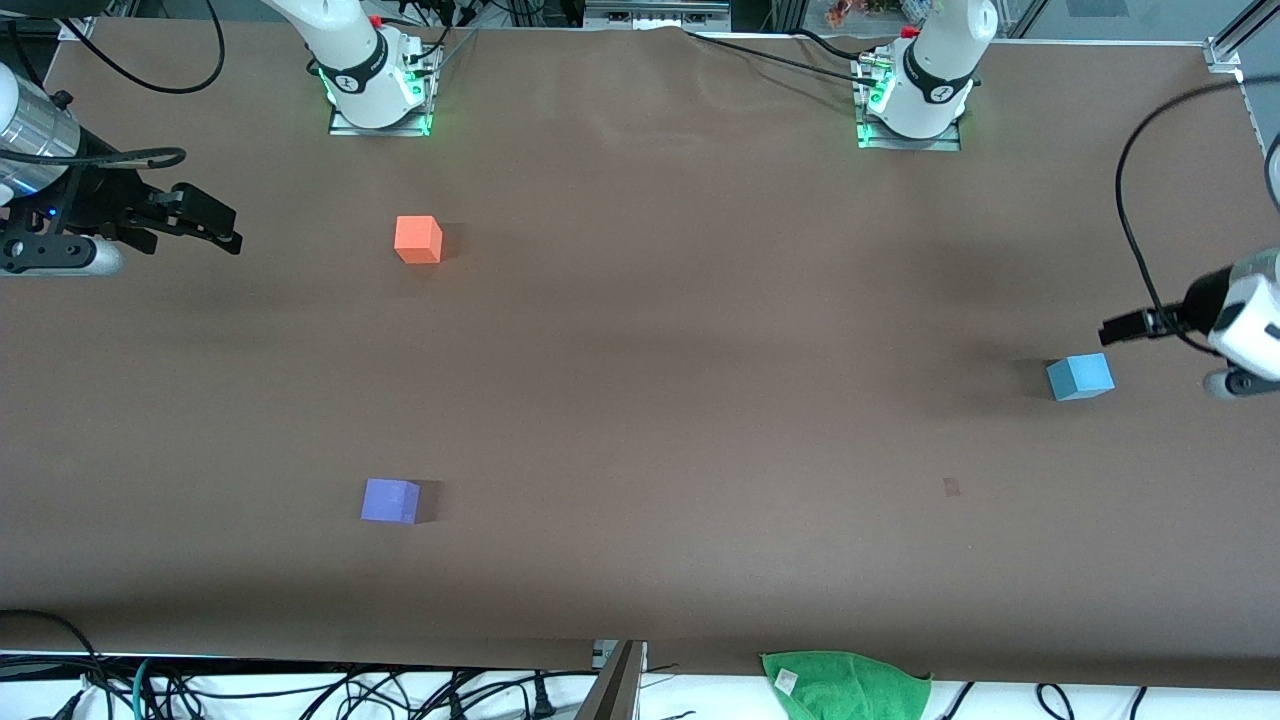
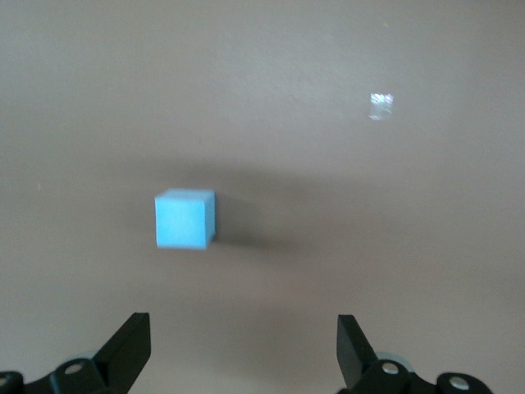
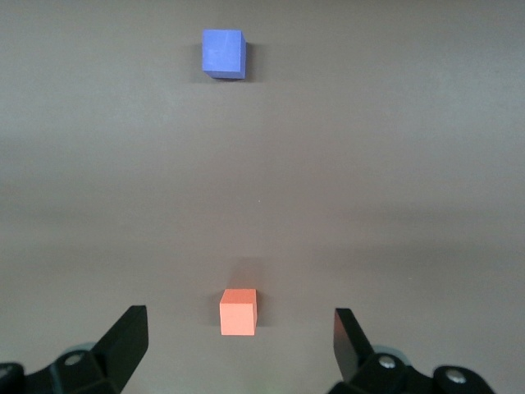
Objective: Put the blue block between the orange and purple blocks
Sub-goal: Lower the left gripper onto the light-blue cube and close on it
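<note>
The blue block [image 1: 1080, 377] sits on the brown table toward the left arm's end; it also shows in the left wrist view [image 2: 184, 219]. The orange block [image 1: 418, 240] and the purple block [image 1: 390, 500] sit toward the right arm's end, the purple one nearer the front camera. Both show in the right wrist view, orange [image 3: 238, 312] and purple [image 3: 223, 53]. My left gripper [image 1: 1112, 329] [image 2: 244, 345] is open and empty, over the table just beside the blue block. My right gripper [image 1: 222, 228] [image 3: 240, 341] is open and empty, over the table's right-arm end, apart from the orange block.
A green cloth [image 1: 845, 685] lies at the table's near edge. The two arm bases [image 1: 378, 90] [image 1: 915, 100] stand along the table's edge farthest from the front camera. Cables hang past the near edge. A small dark mark [image 1: 951, 487] is on the table surface.
</note>
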Controlling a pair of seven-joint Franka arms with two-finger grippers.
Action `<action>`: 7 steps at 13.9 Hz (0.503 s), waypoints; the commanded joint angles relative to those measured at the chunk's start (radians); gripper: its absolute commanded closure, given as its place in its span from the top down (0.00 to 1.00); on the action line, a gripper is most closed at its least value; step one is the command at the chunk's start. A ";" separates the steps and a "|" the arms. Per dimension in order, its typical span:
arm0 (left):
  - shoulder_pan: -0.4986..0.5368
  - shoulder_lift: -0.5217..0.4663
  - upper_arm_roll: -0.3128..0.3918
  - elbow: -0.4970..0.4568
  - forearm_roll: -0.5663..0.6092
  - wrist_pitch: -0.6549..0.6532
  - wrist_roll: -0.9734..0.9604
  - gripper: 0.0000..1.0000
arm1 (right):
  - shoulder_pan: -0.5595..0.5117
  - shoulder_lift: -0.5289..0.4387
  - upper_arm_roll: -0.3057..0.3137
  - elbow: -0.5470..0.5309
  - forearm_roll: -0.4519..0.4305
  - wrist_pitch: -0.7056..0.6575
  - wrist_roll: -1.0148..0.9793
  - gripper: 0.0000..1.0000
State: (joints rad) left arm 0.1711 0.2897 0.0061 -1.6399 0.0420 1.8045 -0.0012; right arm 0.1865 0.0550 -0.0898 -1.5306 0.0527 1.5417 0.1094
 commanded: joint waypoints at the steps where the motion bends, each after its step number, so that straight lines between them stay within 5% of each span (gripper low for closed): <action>1: 0.080 0.110 -0.012 0.000 0.030 0.134 0.094 1.00 | 0.001 -0.018 0.005 -0.010 -0.002 0.000 -0.008 1.00; 7: 0.136 0.129 -0.012 -0.320 0.030 0.632 0.184 1.00 | -0.001 -0.018 0.004 -0.011 -0.001 0.000 -0.010 1.00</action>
State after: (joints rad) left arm 0.3010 0.4506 0.0063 -1.8431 0.0492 2.3082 0.1657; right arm 0.1865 0.0551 -0.0884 -1.5306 0.0528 1.5412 0.1094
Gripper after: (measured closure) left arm 0.000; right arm 0.000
